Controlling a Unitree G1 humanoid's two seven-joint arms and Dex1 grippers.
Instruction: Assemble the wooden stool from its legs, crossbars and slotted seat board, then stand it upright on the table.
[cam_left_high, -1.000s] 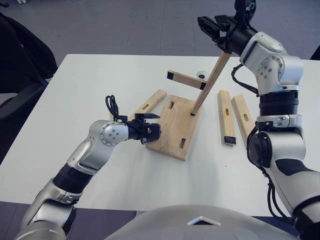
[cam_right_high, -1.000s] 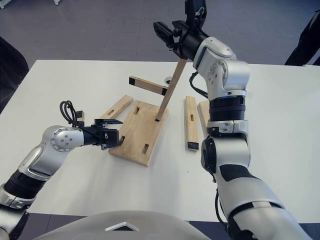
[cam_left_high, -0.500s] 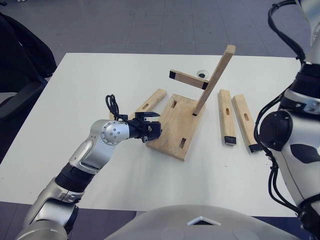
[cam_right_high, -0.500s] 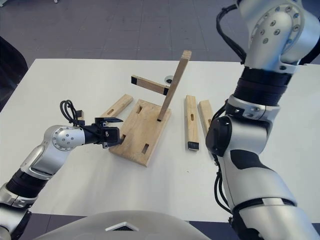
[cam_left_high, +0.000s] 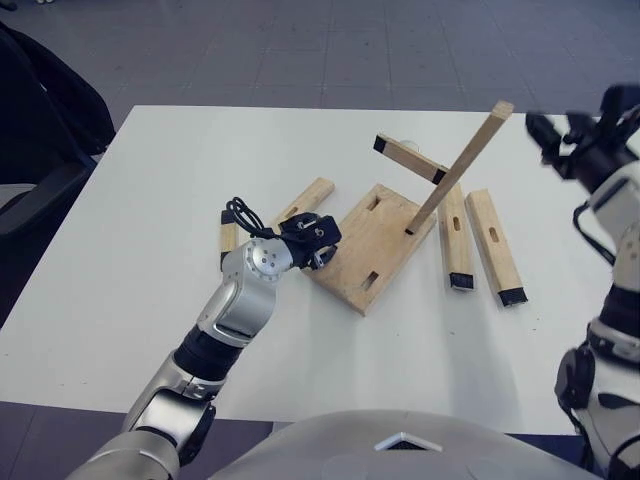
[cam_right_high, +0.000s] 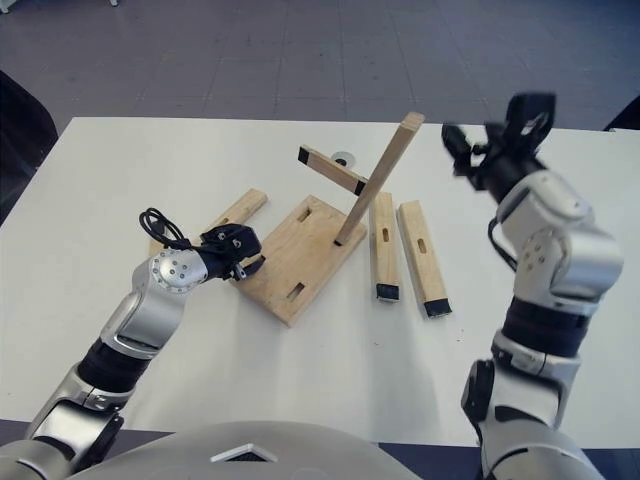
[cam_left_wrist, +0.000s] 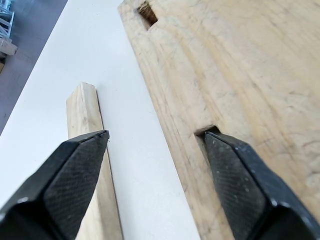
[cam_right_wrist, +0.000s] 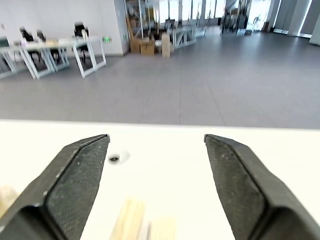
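1. Since a second ago: the seat board (cam_left_high: 375, 245) has swung round and slid toward the robot's right, carrying the upright leg (cam_left_high: 460, 168) and its crossbar (cam_left_high: 410, 158) with it. The right hand (cam_right_high: 488, 128) has moved; it was already free of the leg top. It hangs in the air just right of that top, fingers spread, holding nothing.
2. Left hand (cam_left_high: 318, 240): low at the board's left corner, jaws open, gripping nothing. In the wrist view one fingertip (cam_left_wrist: 235, 165) is over a slot at the board's edge and the other is over a loose wooden piece (cam_left_wrist: 85, 115) on the worktop (cam_left_high: 150, 200). The board's edge lies between them.
3. The leg leans toward the right, its foot seated in a slot on the board's right side.
4. Key relation: two slotted pieces (cam_left_high: 455, 240) (cam_left_high: 492, 243) lie flat just right of the board, side by side. Their long axes run away from the robot.
5. They lie below the right hand and nearer the robot. That arm is plainly the closer one.
6. Judgement: the next pick falls to the right hand, coming down across a piece's narrow width, while the left steadies the board.
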